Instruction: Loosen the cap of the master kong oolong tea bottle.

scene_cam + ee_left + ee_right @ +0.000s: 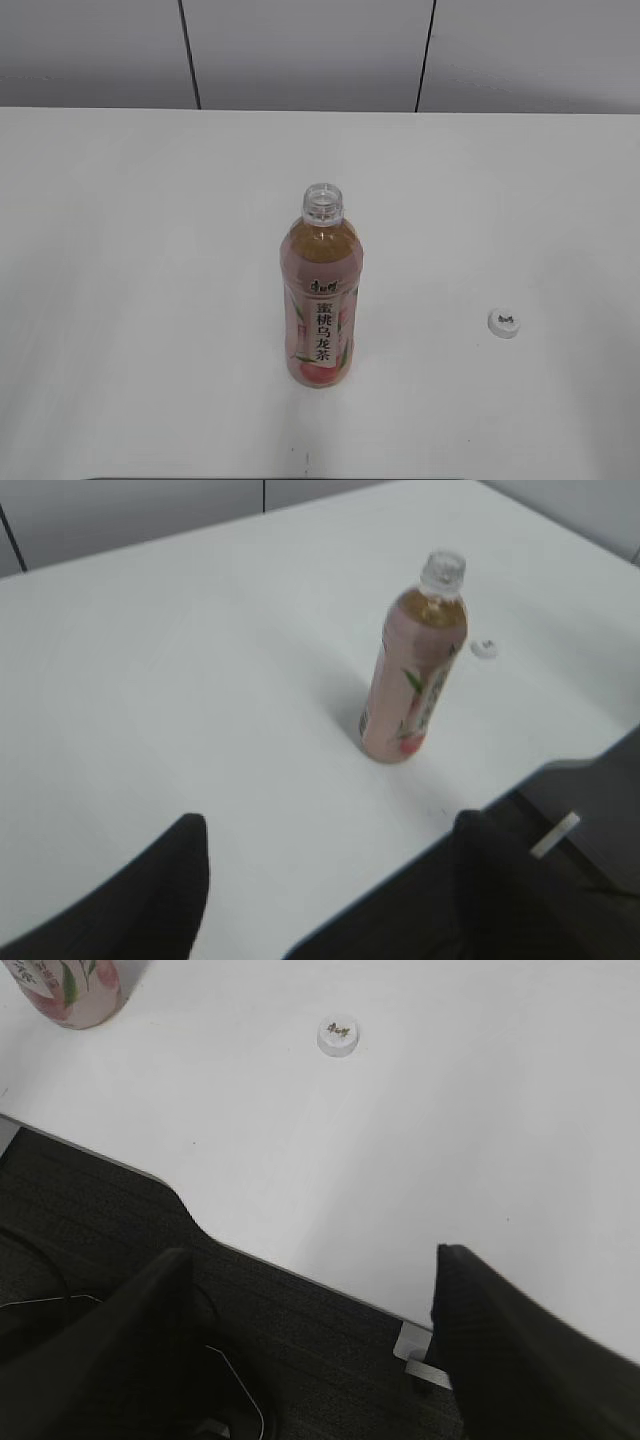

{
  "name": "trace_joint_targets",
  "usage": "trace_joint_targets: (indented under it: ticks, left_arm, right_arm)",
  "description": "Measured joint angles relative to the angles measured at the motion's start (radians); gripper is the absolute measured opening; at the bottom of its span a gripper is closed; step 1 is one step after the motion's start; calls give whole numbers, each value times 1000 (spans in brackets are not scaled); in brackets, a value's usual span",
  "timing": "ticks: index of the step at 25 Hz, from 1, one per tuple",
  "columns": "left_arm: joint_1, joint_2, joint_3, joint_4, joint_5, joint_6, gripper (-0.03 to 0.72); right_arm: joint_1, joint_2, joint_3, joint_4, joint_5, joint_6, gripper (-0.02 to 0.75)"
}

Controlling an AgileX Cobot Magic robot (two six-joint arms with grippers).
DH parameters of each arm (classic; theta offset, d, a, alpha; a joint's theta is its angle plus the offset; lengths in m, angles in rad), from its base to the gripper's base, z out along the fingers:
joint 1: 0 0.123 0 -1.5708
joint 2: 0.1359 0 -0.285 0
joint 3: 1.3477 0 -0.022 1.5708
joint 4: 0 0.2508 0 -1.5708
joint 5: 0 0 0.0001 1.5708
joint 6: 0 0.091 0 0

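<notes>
The master kong oolong tea bottle (320, 300) stands upright on the white table, its neck open with no cap on it. It also shows in the left wrist view (410, 675) and its base in the right wrist view (75, 990). The white cap (505, 322) lies flat on the table to the bottle's right, dark mark up; it also shows in the left wrist view (484, 648) and the right wrist view (338, 1036). My left gripper (328, 825) is open and empty over the table's front edge, well short of the bottle. My right gripper (312, 1260) is open and empty, near the front edge, short of the cap.
The white table (150, 250) ends at a grey panelled wall (300, 50) behind. Its front edge (260, 1260) drops to dark floor with cables (230, 1370). Neither gripper shows in the exterior view.
</notes>
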Motion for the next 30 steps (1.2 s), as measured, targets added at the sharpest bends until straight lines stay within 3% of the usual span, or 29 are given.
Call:
trace_joint_targets:
  ticks: [5,9,20,30]
  left_arm:
    - [0,-39,-82,33,219,5,466]
    - [0,-40,-72,80,296,7,466]
    - [0,-39,40,74,131,41,466]
    - [0,-39,44,70,107,41,465]
  right_arm:
    - [0,0,0,1,0,0,562]
    - [0,0,0,1,0,0,562]
    - [0,0,0,1,0,0,562]
    - [0,0,0,1,0,0,562]
